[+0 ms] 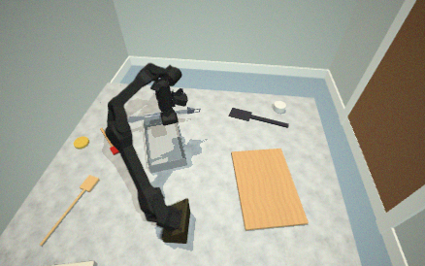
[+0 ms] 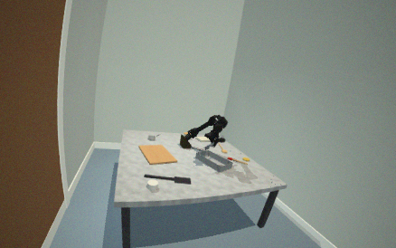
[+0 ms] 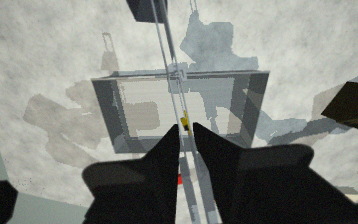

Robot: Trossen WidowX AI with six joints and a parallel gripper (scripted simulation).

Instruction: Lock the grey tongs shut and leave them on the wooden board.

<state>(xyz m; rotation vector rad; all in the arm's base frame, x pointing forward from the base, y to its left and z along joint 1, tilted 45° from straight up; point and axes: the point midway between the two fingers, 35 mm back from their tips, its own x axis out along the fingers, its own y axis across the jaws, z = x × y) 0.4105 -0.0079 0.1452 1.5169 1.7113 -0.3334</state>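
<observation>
My gripper (image 1: pixel 169 119) (image 3: pixel 185 127) is shut on the grey tongs (image 1: pixel 192 111) (image 3: pixel 201 172) and holds them above the roasting tin. In the wrist view the two legs run close together between the fingers, with a small yellow mark (image 3: pixel 185 121) near the fingertips. In the top view the tongs look roughly level, crossing above the tin's far end. I cannot tell whether the lock has caught. The grey roasting tin (image 1: pixel 168 168) (image 2: pixel 214 163) (image 3: pixel 107 115) stands on the table. The wooden board (image 1: pixel 270 189) (image 2: pixel 157 154) lies flat with nothing on it.
A black turner (image 1: pixel 240 114) (image 2: pixel 182 180) and a white round thing (image 1: pixel 279 107) (image 2: pixel 153 183) lie beyond the board. A red-ended tool (image 1: pixel 114 150) (image 2: pixel 231 158), a yellow disc (image 1: pixel 81 142) (image 2: pixel 246 159) and a wooden spatula (image 1: pixel 89 183) lie on the tin's other side.
</observation>
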